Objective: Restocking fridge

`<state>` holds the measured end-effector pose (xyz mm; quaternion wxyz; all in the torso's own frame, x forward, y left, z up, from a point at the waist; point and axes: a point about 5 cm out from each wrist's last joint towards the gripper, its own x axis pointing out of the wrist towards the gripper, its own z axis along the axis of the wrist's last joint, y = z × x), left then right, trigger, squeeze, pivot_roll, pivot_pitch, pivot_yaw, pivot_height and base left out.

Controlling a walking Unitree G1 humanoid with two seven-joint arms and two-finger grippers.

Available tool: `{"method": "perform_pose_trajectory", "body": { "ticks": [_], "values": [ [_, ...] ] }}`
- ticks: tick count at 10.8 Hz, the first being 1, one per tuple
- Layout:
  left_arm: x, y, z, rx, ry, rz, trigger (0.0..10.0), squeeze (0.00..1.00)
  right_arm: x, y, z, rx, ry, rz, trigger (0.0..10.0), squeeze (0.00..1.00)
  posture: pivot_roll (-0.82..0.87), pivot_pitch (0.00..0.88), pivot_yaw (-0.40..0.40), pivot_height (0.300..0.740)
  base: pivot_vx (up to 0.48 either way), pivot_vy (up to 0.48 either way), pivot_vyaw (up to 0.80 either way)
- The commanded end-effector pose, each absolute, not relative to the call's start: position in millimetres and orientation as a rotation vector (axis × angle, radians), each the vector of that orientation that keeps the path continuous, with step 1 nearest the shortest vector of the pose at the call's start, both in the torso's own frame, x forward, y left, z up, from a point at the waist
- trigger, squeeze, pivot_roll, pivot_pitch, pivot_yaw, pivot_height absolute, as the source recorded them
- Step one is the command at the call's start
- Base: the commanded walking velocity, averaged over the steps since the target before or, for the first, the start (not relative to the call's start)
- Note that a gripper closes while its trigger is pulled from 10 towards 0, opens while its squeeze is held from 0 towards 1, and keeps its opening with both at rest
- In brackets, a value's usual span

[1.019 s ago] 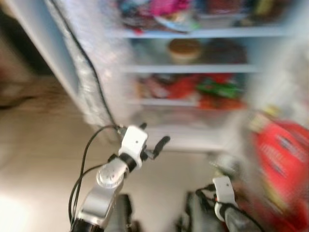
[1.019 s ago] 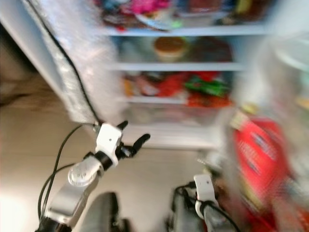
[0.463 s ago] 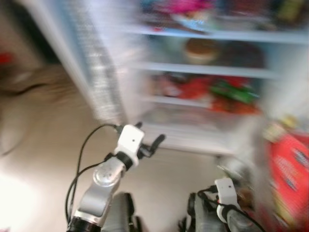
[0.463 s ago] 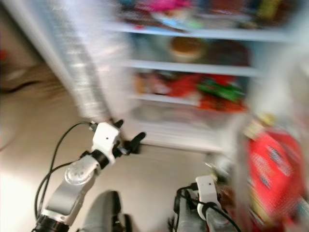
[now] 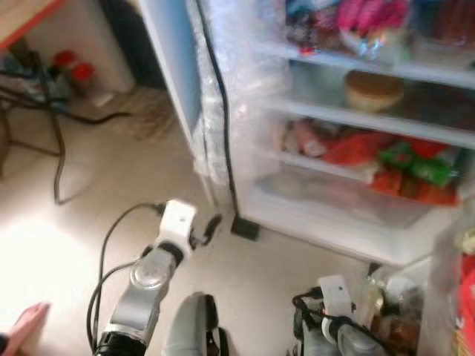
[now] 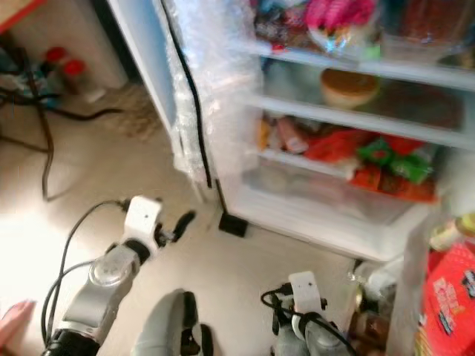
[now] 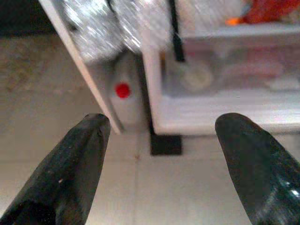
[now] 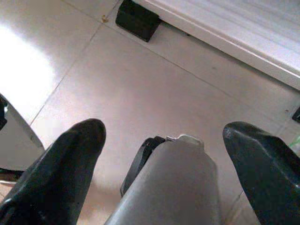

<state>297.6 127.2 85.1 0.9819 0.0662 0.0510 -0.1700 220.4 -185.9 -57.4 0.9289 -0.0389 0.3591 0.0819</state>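
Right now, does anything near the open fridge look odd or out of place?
Yes. A black cable hangs down the fridge's bubble-wrapped side to a small black box on the floor, which seems an untidy arrangement.

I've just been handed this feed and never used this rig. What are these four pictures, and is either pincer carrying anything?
The two wide pictures come from the robot's head, looking down at an open fridge with stocked shelves. The left pincer is raised over the tiled floor, near the fridge's lower corner. The right pincer hangs low above the floor. The two close pictures look along each pincer's black fingers: both pincers are open and empty. A black block sits at the fridge's base.
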Motion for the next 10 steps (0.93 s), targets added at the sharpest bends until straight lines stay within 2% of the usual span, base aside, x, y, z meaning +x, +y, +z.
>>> {"method": "perform_pose_trajectory", "body": {
  "ticks": [1, 3, 5, 7, 10],
  "values": [
    [294, 141, 69, 0.172, 0.156, -0.299, 10.0, 0.00, 176, -184, -84, -0.049, 0.927, 0.170, 10.0, 0.00, -0.06, 0.222, 0.081, 0.606, 0.000, 0.000, 0.00],
    [285, 171, 28, 0.216, 0.310, -0.186, 10.0, 0.00, 177, -184, -84, -0.044, 0.930, 0.167, 10.0, 0.00, -0.05, 0.225, 0.083, 0.606, 0.000, 0.000, 0.00],
    [274, 188, 2, 0.208, 0.435, -0.115, 10.0, 0.00, 178, -184, -84, -0.040, 0.928, 0.161, 10.0, 0.00, -0.05, 0.227, 0.083, 0.606, 0.000, 0.000, 0.00],
    [256, 200, -26, 0.210, 0.582, -0.046, 10.0, 0.00, 179, -183, -83, -0.028, 0.914, 0.153, 10.0, 0.00, -0.06, 0.227, 0.081, 0.606, 0.000, 0.000, 0.00],
    [248, 199, -35, 0.206, 0.619, -0.042, 10.0, 0.00, 180, -184, -82, -0.018, 0.881, 0.122, 10.0, 0.00, -0.06, 0.229, 0.081, 0.625, 0.000, 0.000, 0.00]
  ]
}}
